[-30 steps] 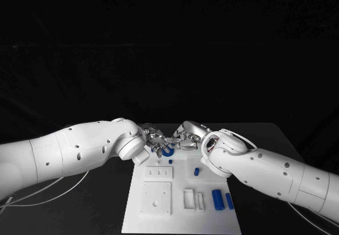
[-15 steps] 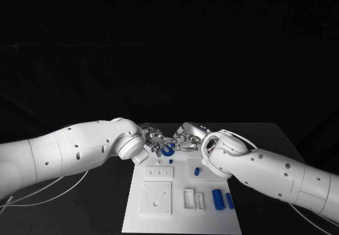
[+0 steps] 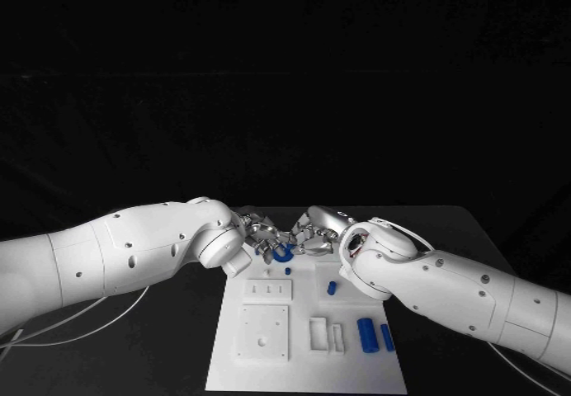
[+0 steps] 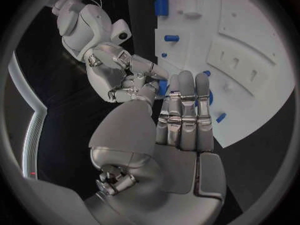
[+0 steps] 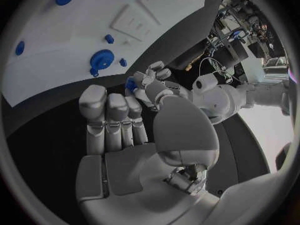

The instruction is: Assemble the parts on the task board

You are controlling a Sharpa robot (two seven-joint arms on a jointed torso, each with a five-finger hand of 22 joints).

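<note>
The task board [image 3: 304, 363] lies at the middle of the table [image 3: 476, 227], long axis running away from the robot. The left hand [image 3: 264, 234] and right hand [image 3: 312, 237] meet fingertip to fingertip above its far end. Just below them sits a round part [image 3: 283, 256] (partly hidden). A small part [image 3: 332, 289] lies mid-board, right of centre. Two cylindrical parts [image 3: 375, 336] lie side by side near the right edge, nearer the robot.

Left hand [image 5: 149, 85] pinches blue part [image 5: 130, 84] — near task board [image 5: 75, 30].
</note>
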